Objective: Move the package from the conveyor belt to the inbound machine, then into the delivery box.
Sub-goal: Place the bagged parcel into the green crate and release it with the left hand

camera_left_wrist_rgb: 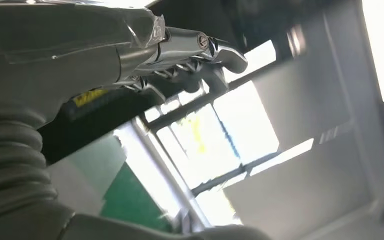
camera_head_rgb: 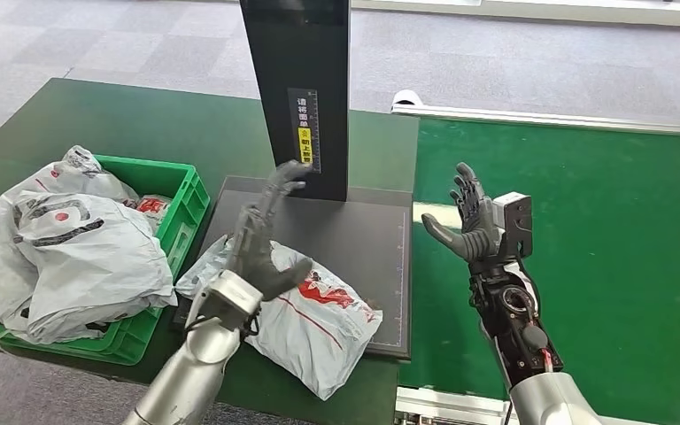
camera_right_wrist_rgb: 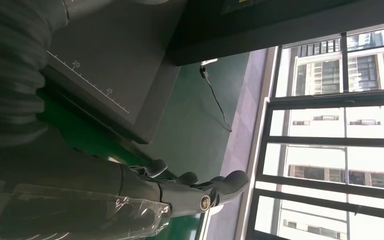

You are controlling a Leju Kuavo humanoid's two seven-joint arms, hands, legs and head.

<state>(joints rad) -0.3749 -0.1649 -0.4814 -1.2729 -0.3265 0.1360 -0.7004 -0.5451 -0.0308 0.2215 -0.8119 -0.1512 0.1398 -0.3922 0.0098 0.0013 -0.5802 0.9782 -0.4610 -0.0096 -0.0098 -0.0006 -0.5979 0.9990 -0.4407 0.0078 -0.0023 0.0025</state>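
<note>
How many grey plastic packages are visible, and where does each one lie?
3, possibly more. One package lies on the dark scanner platform, under the left hand. Two large ones are heaped in the green crate; a small one with red print may be another.
</note>
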